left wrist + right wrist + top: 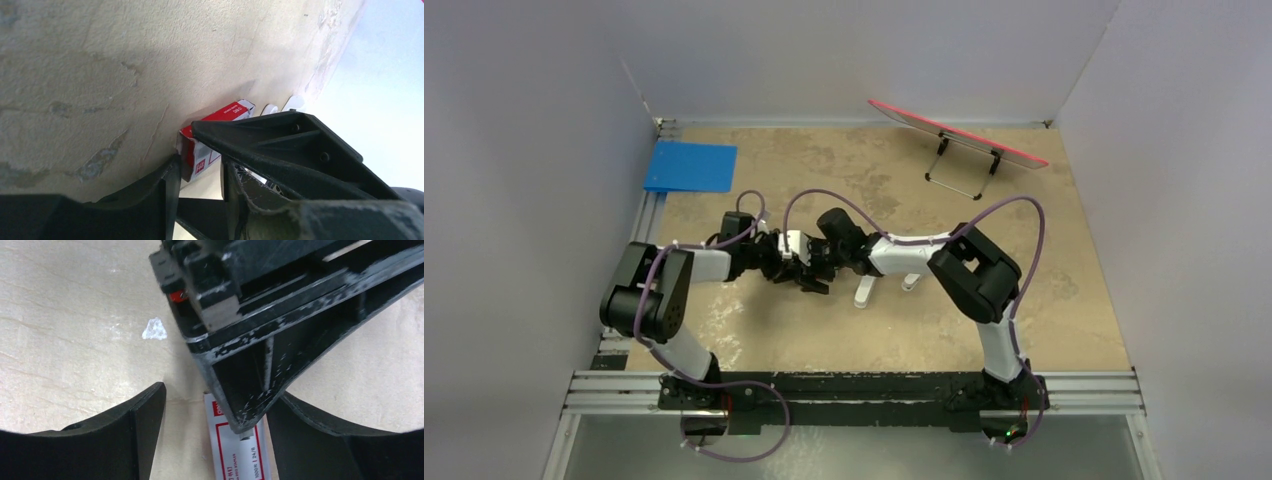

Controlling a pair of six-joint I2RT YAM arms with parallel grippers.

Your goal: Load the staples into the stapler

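The two arms reach inward over the table (844, 160) and meet tip to tip. The left arm (674, 290) runs low and nearly level. The right arm (974, 275) is folded at the elbow, with its forearm pointing back across toward the left one.

The right end effector (220, 392) has its fingers well apart and straddles the red-and-white box (240, 455). Bare table shows between one finger and the box, so nothing is clamped there. The box lies flat, its long axis running along the fingers' reach, straight back toward the wrist.

The left end effector (200, 167) comes in from the opposite side, over the far end of the box. Its fingers stand a narrow gap apart with the box's near corner right at that gap. Whether they pinch it or only flank it cannot be told. From the left end effector the box runs ahead and slightly to one side.

The stapler (864, 291) lies on the table just behind the right end effector, beside that arm's forearm, so the right arm is the nearer one. A shorter white piece (911, 282) lies just beyond it.

The staples themselves do not show; I judge they are inside the box, so the coming move depends on opening it from one end.
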